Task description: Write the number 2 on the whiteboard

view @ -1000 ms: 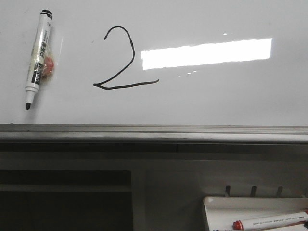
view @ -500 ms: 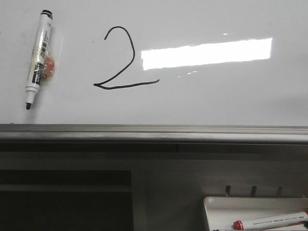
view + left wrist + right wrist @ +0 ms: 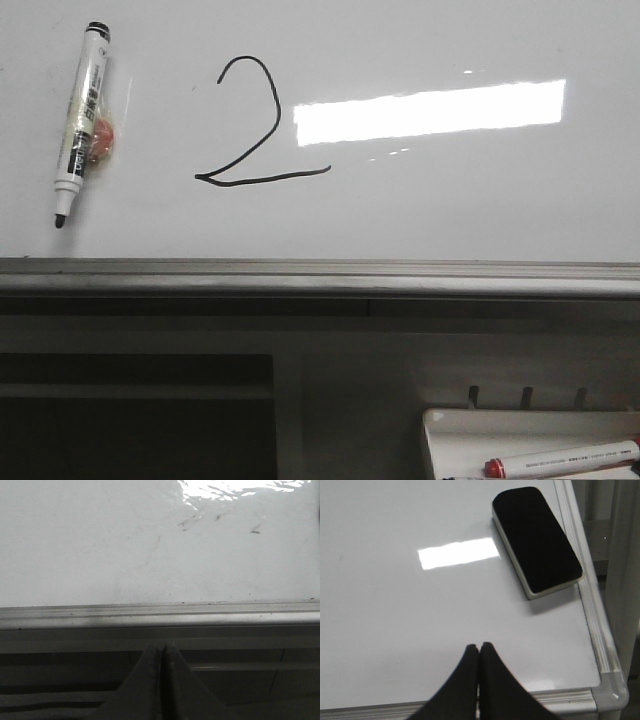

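Note:
A thin black number 2 [image 3: 255,125] is drawn on the glossy whiteboard [image 3: 450,200], left of the bright light reflection. A black-tipped marker [image 3: 80,120] lies on the board at the far left, tip toward the rail. Neither gripper shows in the front view. My left gripper [image 3: 160,647] is shut and empty, in front of the board's grey bottom rail [image 3: 160,617]. My right gripper [image 3: 479,649] is shut and empty over the bare whiteboard [image 3: 395,610] near its front edge.
A black-faced eraser [image 3: 536,540] lies on the board by its right frame. A small white tray [image 3: 530,445] with a red-capped marker [image 3: 560,460] stands below the rail at the right. The board's corner [image 3: 610,695] is close to my right gripper.

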Available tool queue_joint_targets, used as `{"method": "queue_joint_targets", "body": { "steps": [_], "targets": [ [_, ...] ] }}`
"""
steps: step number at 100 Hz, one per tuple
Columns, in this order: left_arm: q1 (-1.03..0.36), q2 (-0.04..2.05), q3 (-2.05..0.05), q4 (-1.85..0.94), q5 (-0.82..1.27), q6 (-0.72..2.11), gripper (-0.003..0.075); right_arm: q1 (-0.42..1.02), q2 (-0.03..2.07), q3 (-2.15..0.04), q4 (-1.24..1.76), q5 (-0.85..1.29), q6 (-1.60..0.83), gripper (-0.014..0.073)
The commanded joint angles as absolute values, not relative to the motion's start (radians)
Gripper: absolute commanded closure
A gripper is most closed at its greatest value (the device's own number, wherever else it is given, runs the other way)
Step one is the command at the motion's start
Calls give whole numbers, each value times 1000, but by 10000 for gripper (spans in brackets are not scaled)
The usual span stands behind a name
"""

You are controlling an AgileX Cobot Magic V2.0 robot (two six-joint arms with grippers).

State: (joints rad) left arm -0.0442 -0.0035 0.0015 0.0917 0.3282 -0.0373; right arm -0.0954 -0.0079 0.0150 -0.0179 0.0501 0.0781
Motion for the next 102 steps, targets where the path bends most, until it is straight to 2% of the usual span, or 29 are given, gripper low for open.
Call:
{"method": "queue_joint_targets", "body": {
  "steps": [1, 10, 20, 102],
  "targets": [
    [-39, -30, 13, 85, 255, -36, 741, -104, -31, 39, -13, 11, 78, 654],
    [-39, -30, 13, 85, 255, -36, 741, -104, -31, 39, -13, 102, 78, 654],
    [-39, -30, 13, 85, 255, -36, 741, -104, -31, 39, -11, 313, 78, 654],
    [-39, -30, 13, 85, 255, -36, 741, -104, -31, 39, -9, 300, 78, 654]
  ]
}}
